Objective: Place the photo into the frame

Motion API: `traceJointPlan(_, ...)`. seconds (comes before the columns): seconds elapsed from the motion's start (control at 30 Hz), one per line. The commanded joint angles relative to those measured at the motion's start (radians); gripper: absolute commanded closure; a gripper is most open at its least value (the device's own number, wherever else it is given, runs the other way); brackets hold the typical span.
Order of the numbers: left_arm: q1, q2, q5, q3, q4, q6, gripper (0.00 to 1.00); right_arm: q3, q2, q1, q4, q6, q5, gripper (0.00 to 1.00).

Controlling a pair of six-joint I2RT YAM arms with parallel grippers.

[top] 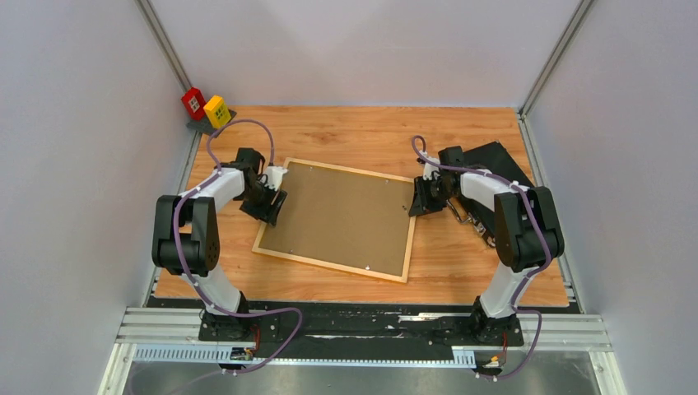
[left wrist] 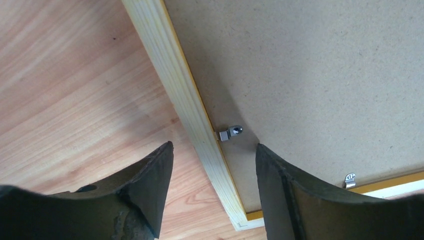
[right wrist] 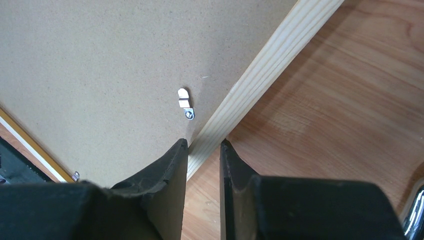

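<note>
The frame [top: 329, 262] lies back-up on the table, with the brown hardboard backing panel [top: 342, 214] set inside it. The photo is not visible. My left gripper [top: 276, 202] is open. In the left wrist view [left wrist: 214, 146] it straddles the frame's light wood left rail [left wrist: 175, 85] near a corner, with a metal clip [left wrist: 230, 132] just ahead. My right gripper [top: 417, 202] is at the frame's right edge. In the right wrist view [right wrist: 204, 142] its fingers stand narrowly apart with the rail [right wrist: 265, 65] between the tips, beside another clip [right wrist: 186, 105].
A black case [top: 494, 164] with metal handles lies at the right, under and behind the right arm. A red block [top: 194, 102] and a yellow block [top: 217, 110] stand at the back left corner. Grey walls close in both sides.
</note>
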Motion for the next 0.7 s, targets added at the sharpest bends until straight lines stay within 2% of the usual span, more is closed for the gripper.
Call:
traceJointPlan(0.0,-0.002,-0.061,0.012,0.018,-0.056,0.011,0.26,0.022,0.019,-0.003,0.035,-0.034,0.028,0.83)
traceJointPlan(0.13,-0.002,-0.083,0.014,0.045,-0.065,-0.009,0.2,0.022,0.009,-0.004,0.034,-0.036,0.026,0.83)
traceJointPlan(0.33,-0.001,-0.06,0.01,0.1,-0.028,-0.079,0.19,0.022,-0.013,-0.01,0.034,-0.036,0.021,0.82)
traceJointPlan(0.4,0.0,-0.034,0.01,0.125,-0.012,-0.108,0.21,0.022,-0.024,-0.016,0.034,-0.038,0.019,0.82)
traceJointPlan(0.67,-0.001,0.129,0.028,0.267,0.007,-0.174,0.42,0.013,-0.066,-0.032,0.034,-0.055,-0.01,0.78)
